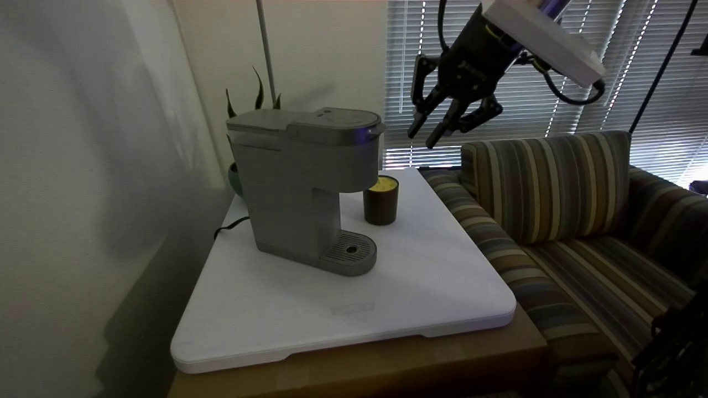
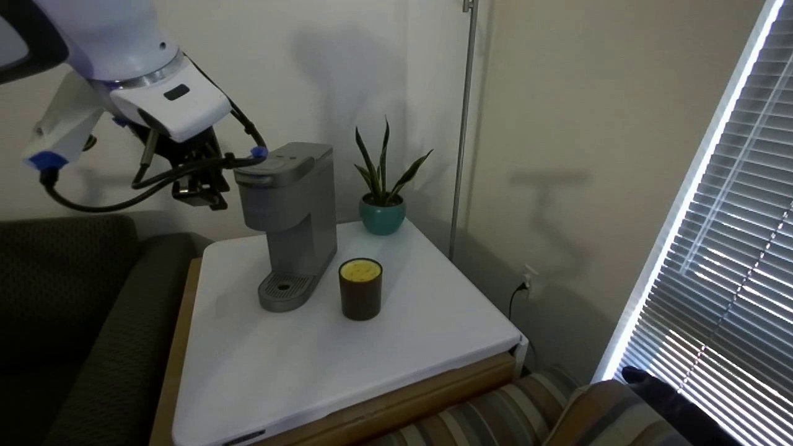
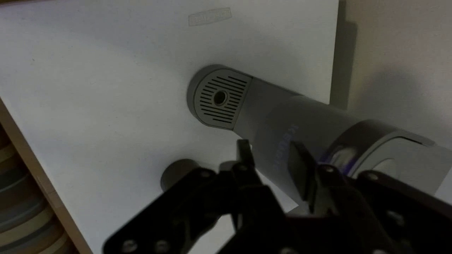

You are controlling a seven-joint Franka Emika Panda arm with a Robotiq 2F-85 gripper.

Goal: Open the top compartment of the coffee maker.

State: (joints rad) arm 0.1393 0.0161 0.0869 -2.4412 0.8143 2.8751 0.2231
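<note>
While the gripper (image 1: 420, 139) hangs in the air near the coffee maker (image 1: 287, 193), its jaws are held apart. The coffee maker stands upright on the white worktop (image 1: 431, 287), its top lid (image 1: 351, 117) down. A dark cup (image 2: 360, 301) with a yellow top stands near it; a potted plant (image 2: 382, 218) stands near the wall (image 2: 427, 93).

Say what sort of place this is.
Probably a home living room, judging by a brown-and-grey striped fabric armchair, pale horizontal-slatted window blinds and a round teal plant pot.
</note>
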